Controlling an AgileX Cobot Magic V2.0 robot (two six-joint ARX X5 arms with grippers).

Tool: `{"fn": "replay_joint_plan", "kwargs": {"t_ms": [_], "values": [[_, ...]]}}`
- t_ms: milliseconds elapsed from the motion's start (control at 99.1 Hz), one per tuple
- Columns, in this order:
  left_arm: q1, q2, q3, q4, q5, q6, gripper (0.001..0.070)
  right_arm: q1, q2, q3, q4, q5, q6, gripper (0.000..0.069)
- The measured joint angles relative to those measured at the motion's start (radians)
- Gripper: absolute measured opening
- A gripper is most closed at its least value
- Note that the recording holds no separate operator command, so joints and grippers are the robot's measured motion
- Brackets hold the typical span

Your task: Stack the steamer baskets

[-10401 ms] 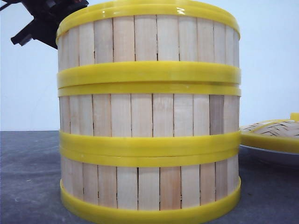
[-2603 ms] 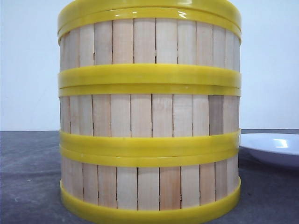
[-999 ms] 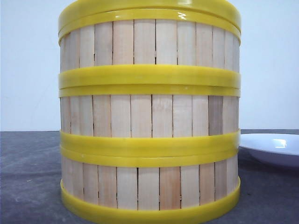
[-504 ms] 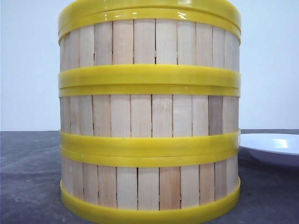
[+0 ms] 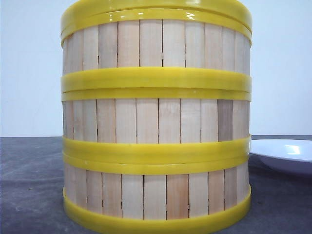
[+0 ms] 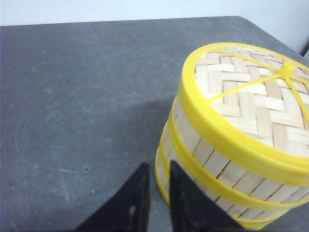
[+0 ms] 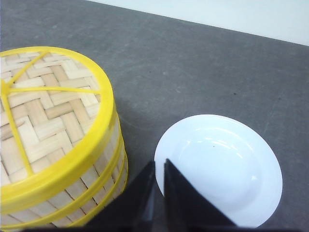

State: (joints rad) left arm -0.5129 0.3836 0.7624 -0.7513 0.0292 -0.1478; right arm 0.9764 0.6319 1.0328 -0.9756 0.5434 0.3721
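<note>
Yellow-rimmed steamer baskets (image 5: 156,122) unchanged, stacked three high (lid (image 6: 251,104) on); both jaws nearly closed, empty.

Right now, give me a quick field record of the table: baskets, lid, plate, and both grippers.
baskets: three steamer baskets in one upright stack
lid: woven lid on top of the stack
plate: white plate, nothing on it, beside the stack on the robot's right
left gripper: holds nothing, fingers nearly together
right gripper: holds nothing, fingers nearly together
table: grey table
</note>
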Motion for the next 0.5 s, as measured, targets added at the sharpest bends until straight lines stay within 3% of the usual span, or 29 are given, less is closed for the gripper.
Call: {"fn": "replay_joint_plan", "kwargs": {"t_ms": [504], "values": [[0.0, 0.0, 0.0, 0.001, 0.0, 0.0, 0.0026, 0.0, 0.0, 0.0, 0.0, 0.003, 0.0, 0.0006]]}}
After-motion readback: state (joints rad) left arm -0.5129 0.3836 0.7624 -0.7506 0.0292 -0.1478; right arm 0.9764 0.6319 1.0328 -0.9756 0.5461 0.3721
